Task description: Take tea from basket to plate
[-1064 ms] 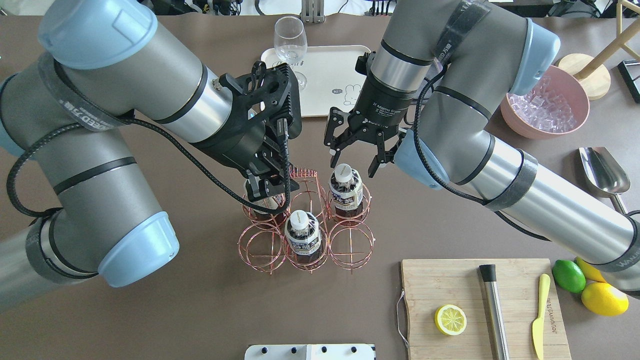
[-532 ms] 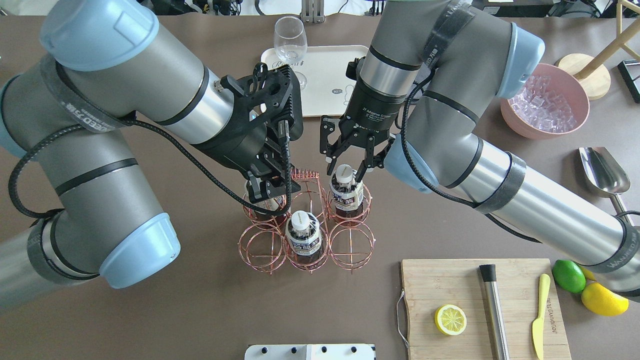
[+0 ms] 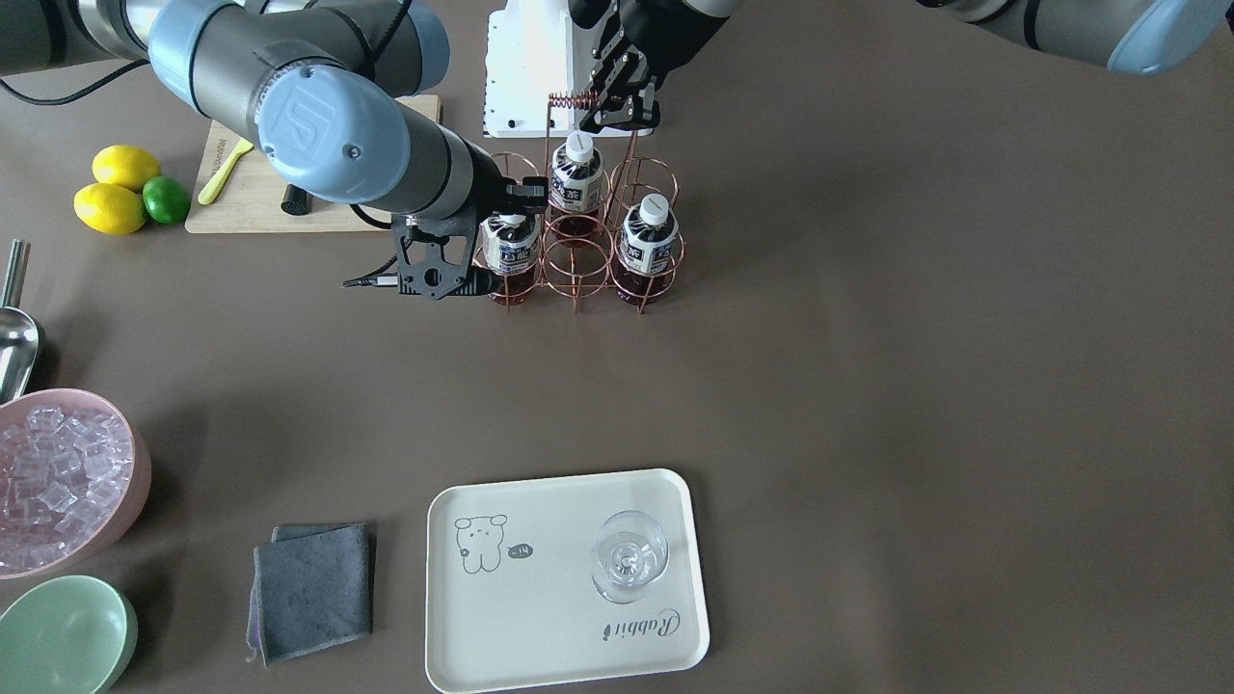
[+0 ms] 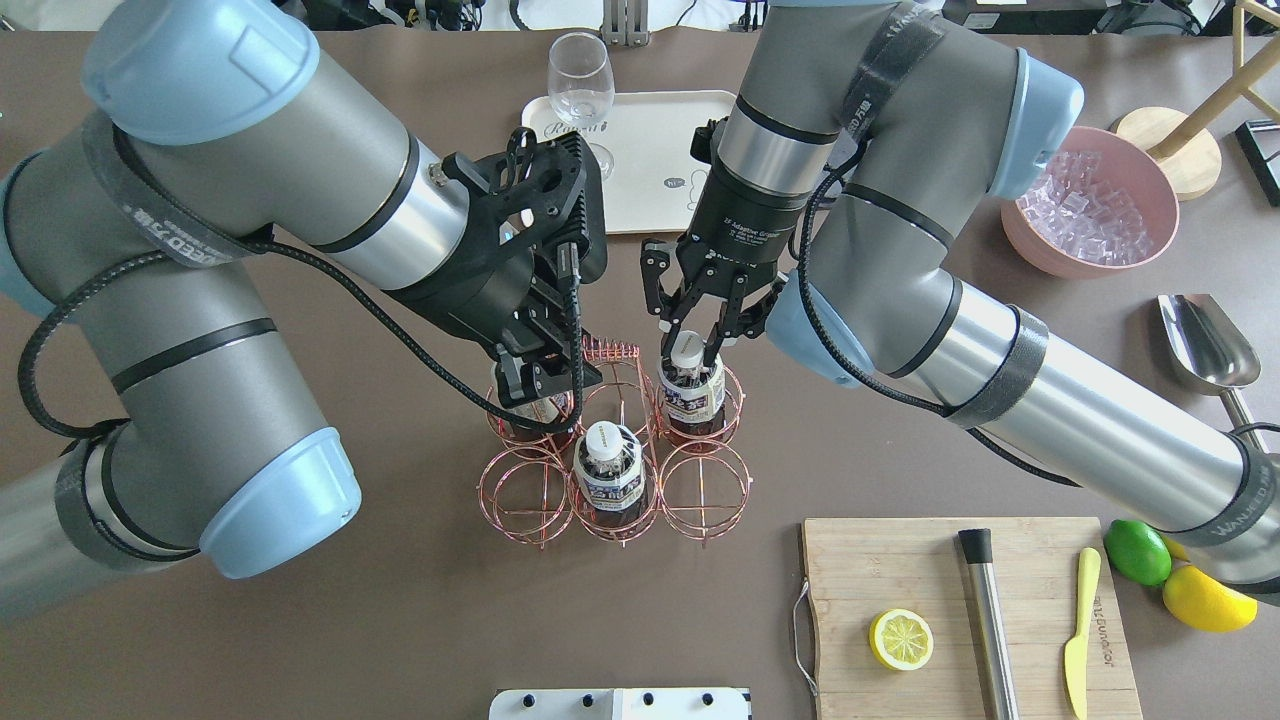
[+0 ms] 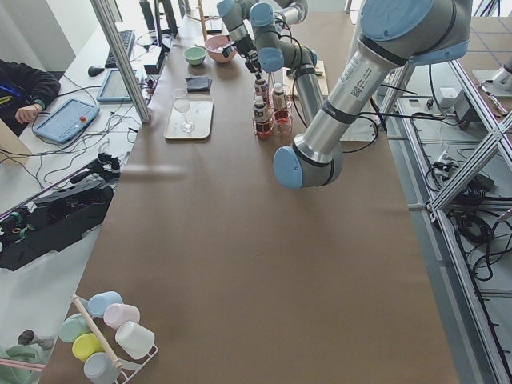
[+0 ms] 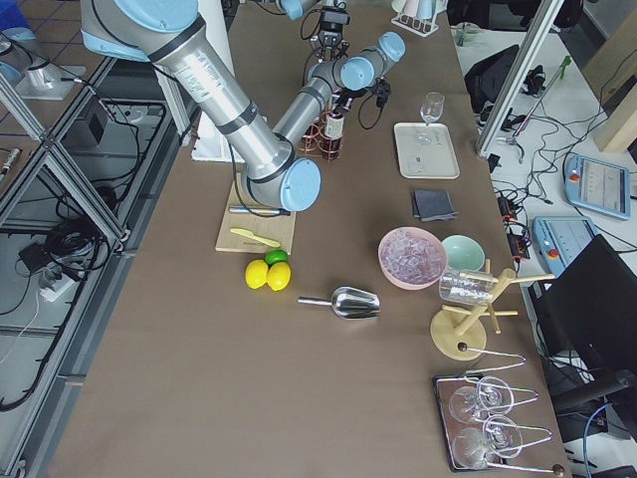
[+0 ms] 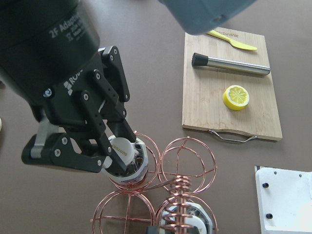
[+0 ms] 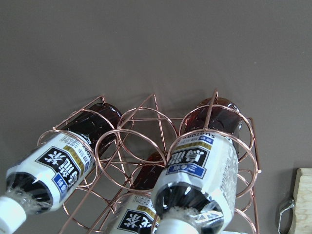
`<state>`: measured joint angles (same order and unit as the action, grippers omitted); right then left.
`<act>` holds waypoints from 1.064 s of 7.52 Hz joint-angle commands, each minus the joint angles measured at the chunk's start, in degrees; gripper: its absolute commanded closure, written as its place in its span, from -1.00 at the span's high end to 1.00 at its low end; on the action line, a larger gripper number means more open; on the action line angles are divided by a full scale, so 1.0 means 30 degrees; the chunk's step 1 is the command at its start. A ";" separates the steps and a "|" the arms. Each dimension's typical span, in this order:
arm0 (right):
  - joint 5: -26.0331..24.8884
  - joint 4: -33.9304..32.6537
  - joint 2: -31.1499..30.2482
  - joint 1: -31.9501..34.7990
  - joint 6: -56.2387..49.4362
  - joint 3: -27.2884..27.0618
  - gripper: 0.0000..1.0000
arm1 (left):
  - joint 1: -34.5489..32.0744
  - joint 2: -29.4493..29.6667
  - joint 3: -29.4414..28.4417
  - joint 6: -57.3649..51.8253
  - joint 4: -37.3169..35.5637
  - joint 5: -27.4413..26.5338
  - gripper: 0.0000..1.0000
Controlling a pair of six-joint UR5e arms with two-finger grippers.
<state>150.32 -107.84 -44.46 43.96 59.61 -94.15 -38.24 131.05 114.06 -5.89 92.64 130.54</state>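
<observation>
The copper wire basket (image 4: 700,490) stands mid-table with three tea bottles in its cells. My right gripper (image 4: 689,343) is down over the back-right tea bottle (image 4: 690,390), its fingers closed on the white cap; the left wrist view shows this grip (image 7: 117,146). My left gripper (image 4: 545,385) looks shut on the end of the basket's coiled handle (image 3: 571,96); it also shows in the front view (image 3: 617,118). The two other tea bottles (image 4: 610,470) (image 4: 533,410) stand untouched. The cream plate (image 4: 650,200) lies beyond the basket.
A stemmed glass (image 4: 582,85) stands on the plate's left end. A pink bowl of ice (image 4: 1090,200) and a metal scoop (image 4: 1205,345) are at the right. A cutting board (image 4: 900,560) holds a lemon half, a muddler and a knife. A grey cloth (image 3: 310,588) lies beside the plate.
My right gripper has come down and toward the back-right bottle, and its fingers have narrowed from wide open onto the cap. The left arm and the basket have not moved.
</observation>
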 commanded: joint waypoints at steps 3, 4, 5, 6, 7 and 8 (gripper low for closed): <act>0.0862 -0.0846 0.0055 0.1248 -0.0035 -0.0606 -1.00 | 0.0001 0.0027 0.0037 0.0000 0.0000 0.0022 -1.00; 0.1942 -0.0995 0.0258 0.2124 -0.0035 -0.0697 -1.00 | 0.0001 -0.0002 0.0066 0.0000 0.0000 0.0022 -1.00; 0.2939 -0.1490 0.0521 0.2974 -0.0035 -0.0930 -1.00 | 0.0001 -0.0031 0.0066 0.0000 0.0087 0.0022 -1.00; 0.3384 -0.2278 0.0872 0.3533 -0.0035 -0.1309 -1.00 | 0.0001 -0.0119 0.0037 0.0000 0.0233 0.0022 -1.00; 0.3649 -0.2344 0.1224 0.3916 -0.0035 -0.1284 -1.00 | 0.0001 -0.0149 0.0037 0.0000 0.0235 0.0022 -1.00; 0.3507 -0.2286 0.1633 0.4152 -0.0238 -0.0558 -1.00 | 0.0001 -0.0149 0.0037 0.0000 0.0264 0.0022 -1.00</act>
<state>160.36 -114.24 -41.48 54.68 59.47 -97.66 -38.23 130.71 114.19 -5.89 93.25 130.61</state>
